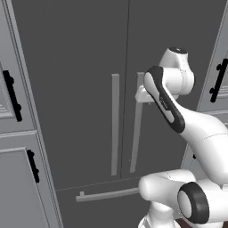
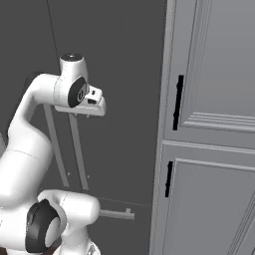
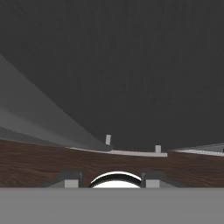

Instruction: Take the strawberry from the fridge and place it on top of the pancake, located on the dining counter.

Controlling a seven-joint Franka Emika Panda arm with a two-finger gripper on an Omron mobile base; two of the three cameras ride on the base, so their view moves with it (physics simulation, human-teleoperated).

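Observation:
The fridge (image 1: 80, 89) (image 2: 114, 74) (image 3: 131, 65) stands in front of me with both dark grey doors closed. My gripper (image 1: 141, 94) (image 2: 82, 114) (image 3: 111, 179) hangs close against the upper part of the right door's vertical bar handle (image 1: 135, 142) (image 2: 78, 154) and points down along the door. In the hand view its fingertips (image 3: 70, 179) stand apart with nothing between them. The left door's handle (image 1: 115, 124) (image 2: 55, 149) is just beside it. The strawberry is hidden behind the closed doors. The pancake and the dining counter are out of view.
Light grey panelled cabinets with black handles flank the fridge on the left (image 1: 18, 178) and the right (image 2: 209, 124). The bottom drawer's horizontal handle (image 1: 107, 194) (image 2: 117, 214) (image 3: 131, 153) sits below the doors. Brown wood floor (image 3: 43, 162) lies under the hand.

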